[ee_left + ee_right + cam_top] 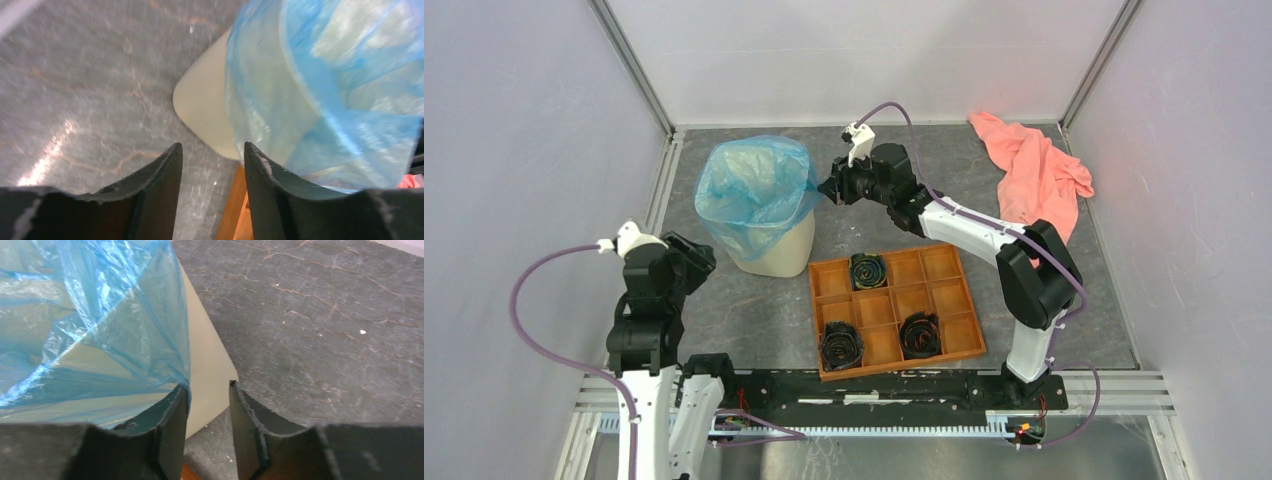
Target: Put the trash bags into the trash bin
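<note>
Fingers [165, 190] of the left gripper [212, 170] stood moderately apart with nothing between them; only the grey stone-patterned table [754, 310] and a sliver of orange showed through the gap. Fingers [250, 435] of the right gripper [209, 410] were likewise parted and empty. Blue film hung at the tip of one finger, but contact could not be confirmed.

The thin, translucent light-blue plastic film bag [752, 185] sat in the cream-beige plastic wastebasket [776, 250] at the far left of the table. Its mouth was folded out over the rim and draped down the walls. The left gripper was near the wastebasket's near-left side, the right gripper just beside its right rim. Right of the wastebasket lay a flat orange compartment tray [892, 305] holding three black coiled rolls [841, 345]. A salmon-pink cloth [1039, 175] lay at the far right.

The film was judged very light, limp, crinkly and slippery, liable to tear or slide off the rim. The overhanging hem, where layers bunch, looked the soundest place for a narrow pinch. The wastebasket appeared light enough to shift under a sideways tug.
</note>
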